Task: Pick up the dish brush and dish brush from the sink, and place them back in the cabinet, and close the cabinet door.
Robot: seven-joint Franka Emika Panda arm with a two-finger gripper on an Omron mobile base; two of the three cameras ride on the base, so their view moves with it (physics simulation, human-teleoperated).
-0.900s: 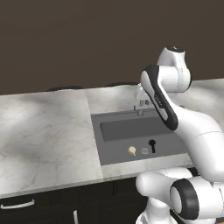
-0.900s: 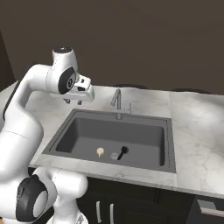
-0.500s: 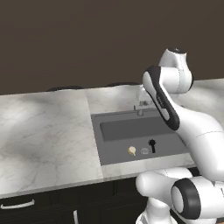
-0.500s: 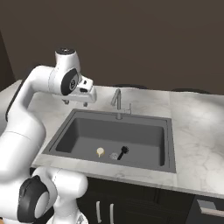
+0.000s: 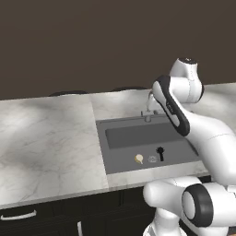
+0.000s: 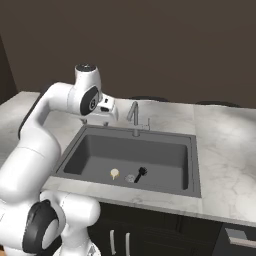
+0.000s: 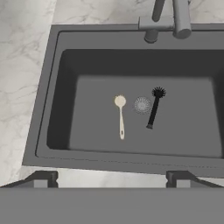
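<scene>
A cream-headed dish brush [image 7: 120, 116] and an all-black dish brush [image 7: 154, 107] lie flat on the floor of the dark grey recessed sink [image 7: 51, 87], either side of the round drain [image 7: 141, 105], apart from each other. The slim grey metal faucet [image 7: 175, 17] stands at the rear rim; the marble table [image 5: 46, 138] surrounds the basin. The gripper [image 7: 111, 177] hangs high above the near rim, jaws spread wide and empty. Risk: both handles are thin and lie flat, so a descent off their axis could let them slip or roll toward the drain.
</scene>
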